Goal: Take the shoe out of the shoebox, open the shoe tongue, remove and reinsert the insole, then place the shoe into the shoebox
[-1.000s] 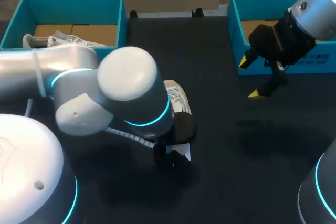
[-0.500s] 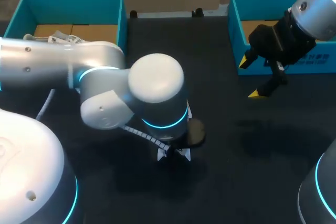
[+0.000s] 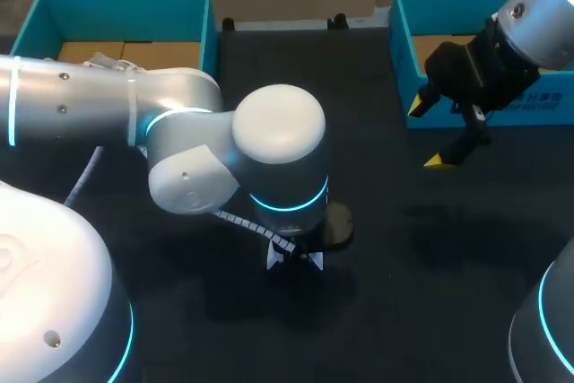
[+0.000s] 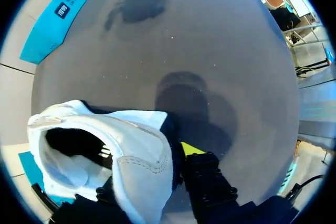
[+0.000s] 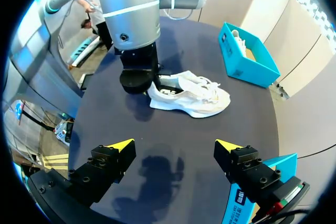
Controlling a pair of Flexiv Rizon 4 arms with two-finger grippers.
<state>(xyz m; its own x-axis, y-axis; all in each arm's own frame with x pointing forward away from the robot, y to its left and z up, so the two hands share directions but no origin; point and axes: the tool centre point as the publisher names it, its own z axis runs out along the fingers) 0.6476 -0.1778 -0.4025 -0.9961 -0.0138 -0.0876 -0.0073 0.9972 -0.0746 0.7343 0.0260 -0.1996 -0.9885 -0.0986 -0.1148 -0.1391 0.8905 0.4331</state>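
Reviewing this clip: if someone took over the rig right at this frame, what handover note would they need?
Left gripper: low over the table's middle, shut on the heel of the shoe, which rests on the table.
Right gripper: open and empty, hanging above the table beside the right shoebox.
Left shoebox: holds a second white shoe.
Done: the shoe is out of its box.
Left: open the tongue, pull out and refit the insole, put the shoe back into the shoebox. How far the tongue and insole steps have got cannot be judged from these views.
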